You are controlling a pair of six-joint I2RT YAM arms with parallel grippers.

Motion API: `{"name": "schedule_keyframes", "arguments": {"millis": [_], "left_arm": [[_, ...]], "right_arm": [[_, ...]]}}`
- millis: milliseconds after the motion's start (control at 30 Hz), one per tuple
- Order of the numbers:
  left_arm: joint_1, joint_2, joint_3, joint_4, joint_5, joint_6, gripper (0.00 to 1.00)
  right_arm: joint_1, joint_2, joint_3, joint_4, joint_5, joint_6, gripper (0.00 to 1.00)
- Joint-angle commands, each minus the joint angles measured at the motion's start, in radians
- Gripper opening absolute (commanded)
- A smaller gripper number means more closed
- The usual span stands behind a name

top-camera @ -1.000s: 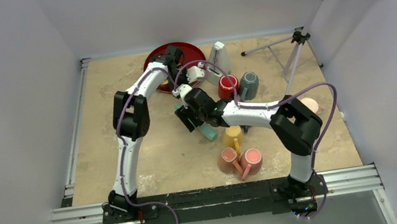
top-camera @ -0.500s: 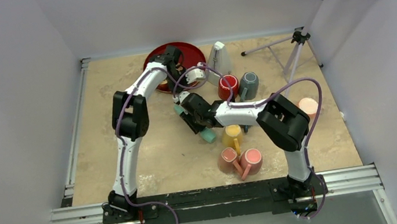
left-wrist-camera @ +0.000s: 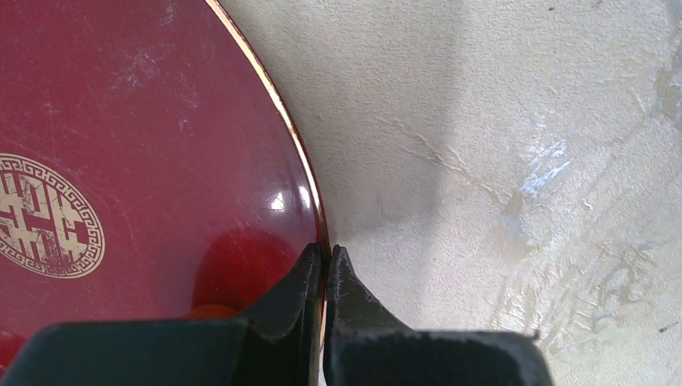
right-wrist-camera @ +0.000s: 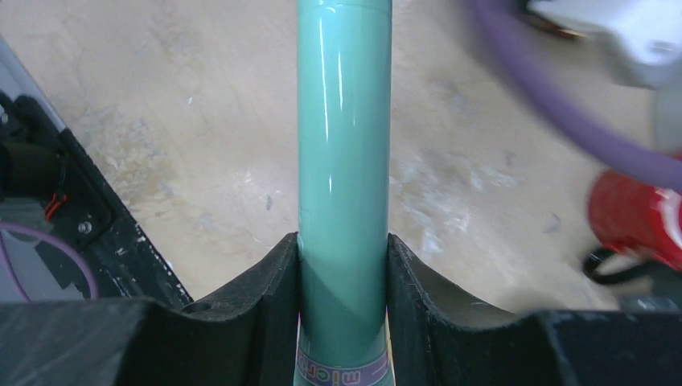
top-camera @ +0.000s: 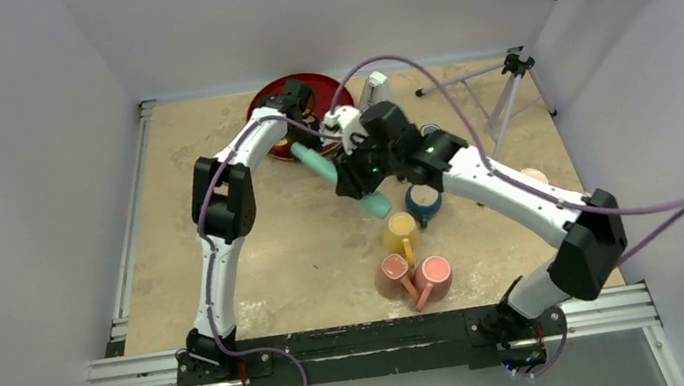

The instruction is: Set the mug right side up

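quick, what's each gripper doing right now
left gripper: jaws closed at the rim of the red tray; cannot tell if it is pinching the rim
right gripper: closed on the teal cylinder

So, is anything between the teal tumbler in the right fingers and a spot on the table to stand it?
Nothing directly: the right fingers clamp the teal tumbler over bare table. The yellow mug and blue mug crowd its near end.

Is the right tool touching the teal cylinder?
Touching. The right wrist view shows both fingers of the right tool pressed against the teal cylinder, no gap.
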Motion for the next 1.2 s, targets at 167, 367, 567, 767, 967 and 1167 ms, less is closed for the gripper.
{"name": "schedule_keyframes", "arguments": {"millis": [167,367,567,767,967,1167], "left_arm": [[-0.004,-0.079,-0.093,-0.097,0.057,0.049,0.00],[-0.005,-0.163,-0.215,-0.114,0.070,0.081,0.00],[-0.005,-0.245,-0.347,-0.138,0.065,0.110,0.00],[-0.003,-0.229,-0.322,-0.094,0.034,0.017,0.00],[-0.001,-0.170,-0.189,-0.078,0.034,-0.112,0.00],[0.000,-0.160,-0.180,-0.104,0.013,-0.076,0.00]], "right_arm": [[-0.457,-0.173,0.028,-0.023,0.116,0.127,0.00],[-0.631,-0.038,0.068,-0.052,0.291,0.060,0.00],[-0.746,-0.028,0.015,0.011,0.292,0.042,0.00],[-0.749,-0.098,-0.057,0.095,0.028,-0.049,0.00],[-0.700,-0.191,-0.168,0.112,-0.264,-0.124,0.00],[-0.656,-0.247,-0.214,0.092,-0.181,0.016,0.00]]}}
